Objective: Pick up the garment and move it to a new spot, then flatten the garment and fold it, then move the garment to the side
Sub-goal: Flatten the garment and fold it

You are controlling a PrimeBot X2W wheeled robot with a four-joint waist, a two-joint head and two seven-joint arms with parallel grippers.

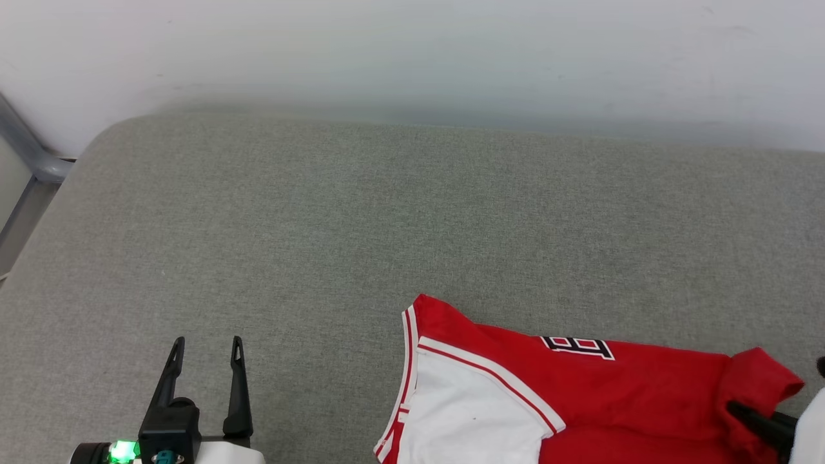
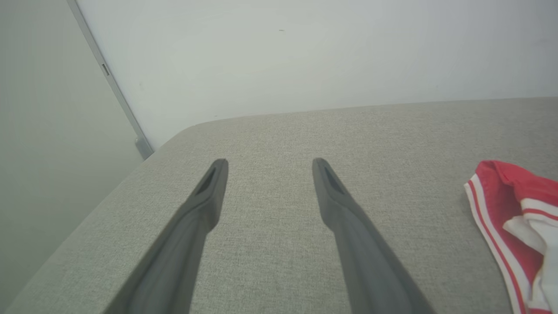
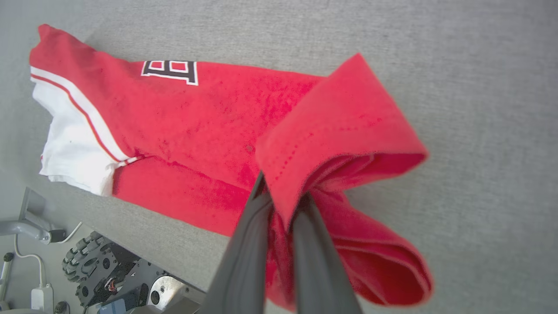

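The jersey is cut off by the head view's bottom edge. Its number is partly hidden by a fold and cannot be read. One tip of the right gripper shows in front of the red fabric.

One marking found: black, white-outlined lettering on the red garment, well apart from the right gripper, to its left. The fold cuts it off, so it cannot be read.

Grey woven pad — rounded corner — backs onto a white wall; a grey rail beside it.
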